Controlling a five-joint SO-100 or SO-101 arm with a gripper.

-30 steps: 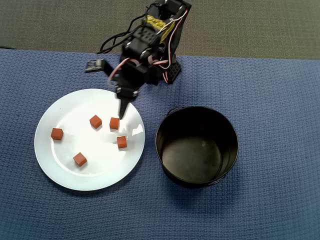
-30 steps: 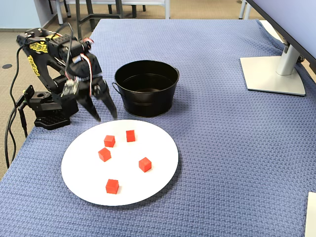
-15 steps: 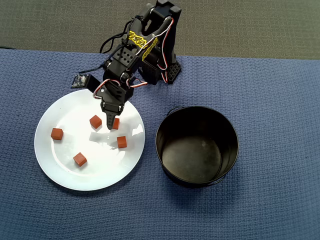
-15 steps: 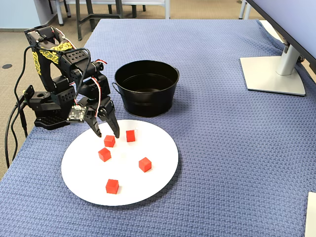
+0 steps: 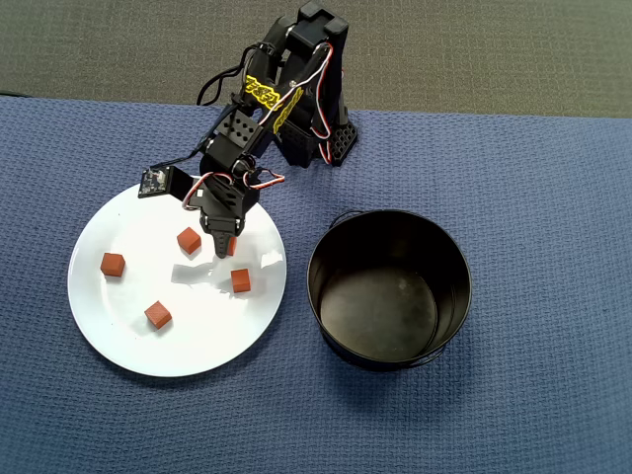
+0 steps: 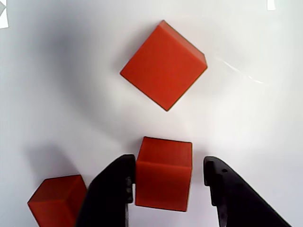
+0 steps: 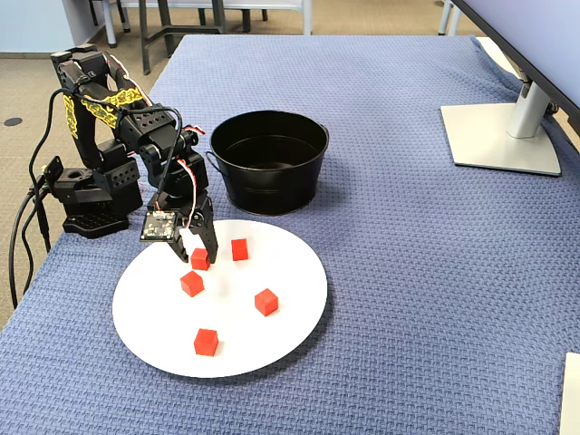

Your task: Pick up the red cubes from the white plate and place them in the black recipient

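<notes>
The pincer (image 6: pixel 165 182) is down on the plate (image 5: pixel 128 341), spread, with one cube (image 6: pixel 164 173) sitting between its fingers. In the wrist view the left finger (image 6: pixel 113 189) seems to touch or nearly touch the cube's side, while the right finger (image 6: pixel 225 189) stands apart from it with white plate showing in the gap, so the jaws have not closed on anything and the cube rests on the plate. The same pincer (image 5: pixel 223 243) in the overhead view covers most of that cube, leaving only a red sliver at its right.

Around it, all on the plate, lie the other cubes. One (image 5: pixel 189 240) sits just left of the pincer, one (image 5: pixel 241 280) lies nearer to the pot side, one (image 5: pixel 113 264) is at the far left of the plate and one (image 5: pixel 157 314) lies toward the plate's lower left. That makes five in all.

The pot (image 5: pixel 389 288) stands to the right of the plate on the blue worktop (image 5: pixel 553 197), close beside it without clearly touching. Its shiny inside is bare, with no cube in it.

By my reading the task has barely begun: nothing is delivered, and the first grasp is lined up but not made. Closing, lifting, carrying over to the pot and releasing are left, and then the same for the four other cubes
</notes>
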